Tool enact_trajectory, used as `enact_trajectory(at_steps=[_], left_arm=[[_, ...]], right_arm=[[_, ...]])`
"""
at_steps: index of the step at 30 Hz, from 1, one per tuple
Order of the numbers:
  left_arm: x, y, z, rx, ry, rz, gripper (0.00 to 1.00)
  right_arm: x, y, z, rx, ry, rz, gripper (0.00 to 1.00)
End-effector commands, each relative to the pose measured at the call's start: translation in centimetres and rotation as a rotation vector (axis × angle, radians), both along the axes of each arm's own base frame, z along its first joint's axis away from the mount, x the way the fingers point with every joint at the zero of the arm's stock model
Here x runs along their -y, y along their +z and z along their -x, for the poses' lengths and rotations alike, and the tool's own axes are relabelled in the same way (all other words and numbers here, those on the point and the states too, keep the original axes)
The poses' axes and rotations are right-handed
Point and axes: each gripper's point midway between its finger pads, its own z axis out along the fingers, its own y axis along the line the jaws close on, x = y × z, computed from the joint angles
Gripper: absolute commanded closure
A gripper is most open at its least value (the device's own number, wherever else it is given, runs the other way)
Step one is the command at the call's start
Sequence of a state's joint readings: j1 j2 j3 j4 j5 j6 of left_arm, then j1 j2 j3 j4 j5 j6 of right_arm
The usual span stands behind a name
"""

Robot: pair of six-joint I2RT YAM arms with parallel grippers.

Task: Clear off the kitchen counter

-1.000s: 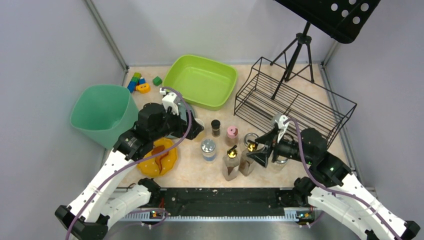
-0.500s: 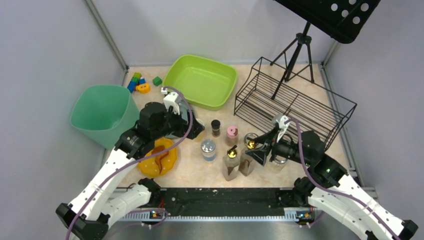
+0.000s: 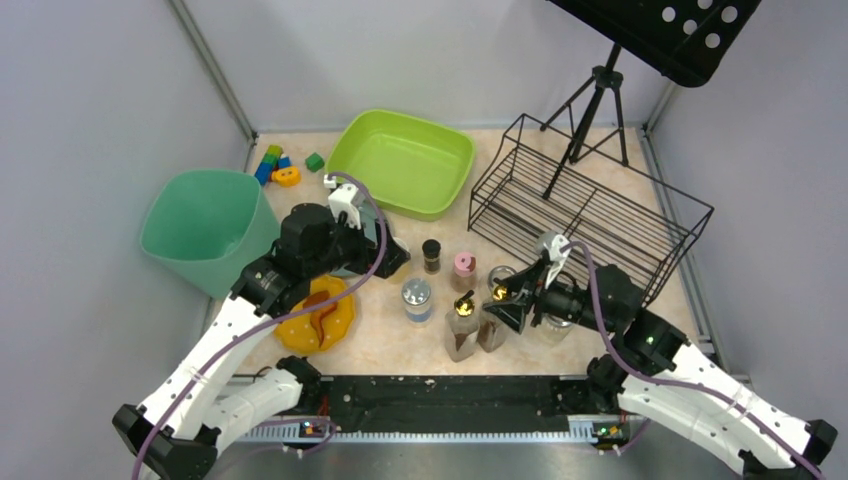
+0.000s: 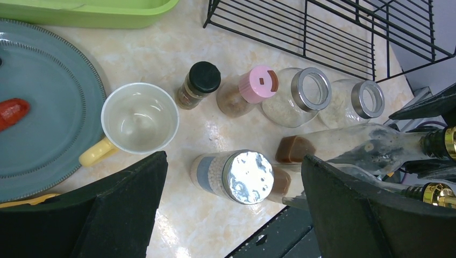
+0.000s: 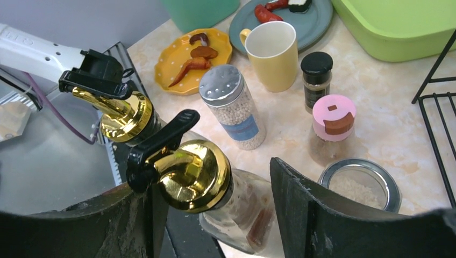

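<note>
Top external view, and the kitchen counter point(image 3: 395, 345) lies flat across the booth. Its long axis runs from 9 to 3 o'clock, with one long edge facing the arm bases at 6. It carries a lot: a green tub point(image 3: 440, 205) at 12, a black wire rack point(image 3: 590, 205) at 2, and a teal bin point(image 3: 165, 250) hanging off the 9 o'clock edge.

The right gripper point(image 3: 510, 305) is down at 5 o'clock among the bottles. In the right wrist view its jaws stand wide apart on either side of a gold-capped bottle point(image 5: 199, 174). There is a gap on the 3 o'clock side, so it has no grip. A second gold-capped bottle point(image 5: 121, 115) stands just beside at 10.

The left gripper point(image 4: 234, 161) hovers near the centre, spread fully and holding nothing. A silver-topped shaker point(image 4: 244, 174) stands upright below the gap, with a yellow mug point(image 4: 139, 126) beside it.
</note>
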State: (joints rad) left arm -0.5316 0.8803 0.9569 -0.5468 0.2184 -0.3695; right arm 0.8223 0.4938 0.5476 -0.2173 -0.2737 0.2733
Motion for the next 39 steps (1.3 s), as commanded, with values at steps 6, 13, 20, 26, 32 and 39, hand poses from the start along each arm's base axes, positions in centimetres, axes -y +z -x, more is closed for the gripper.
enact_trajectory(at_steps=[6, 13, 20, 26, 32, 39], left_arm=[[0.6, 0.8, -0.4, 0.021, -0.01, 0.032, 0.01], [0.6, 0.6, -0.4, 0.018, -0.008, 0.032, 0.01], [0.6, 0.4, -0.5, 0.011, -0.006, 0.027, 0.01], [0.6, 0.3, -0.6, 0.01, -0.004, 0.025, 0.01], [0.7, 0.1, -0.7, 0.002, -0.004, 0.023, 0.01], [0.7, 0.1, -0.6, 0.0, -0.005, 0.021, 0.01]], right_arm=[[-1.0, 0.0, -0.4, 0.037, -0.023, 0.005, 0.39], [-0.2, -0.2, -0.7, 0.044, -0.069, -0.004, 0.51], [-0.1, -0.4, -1.0, 0.045, -0.083, 0.0, 0.65], [0.1, 0.0, -1.1, 0.053, -0.095, 0.0, 0.78], [0.9, 1.1, -1.5, 0.072, -0.131, 0.017, 1.0], [1.9, 4.4, -1.0, 0.078, -0.141, 0.026, 1.0]])
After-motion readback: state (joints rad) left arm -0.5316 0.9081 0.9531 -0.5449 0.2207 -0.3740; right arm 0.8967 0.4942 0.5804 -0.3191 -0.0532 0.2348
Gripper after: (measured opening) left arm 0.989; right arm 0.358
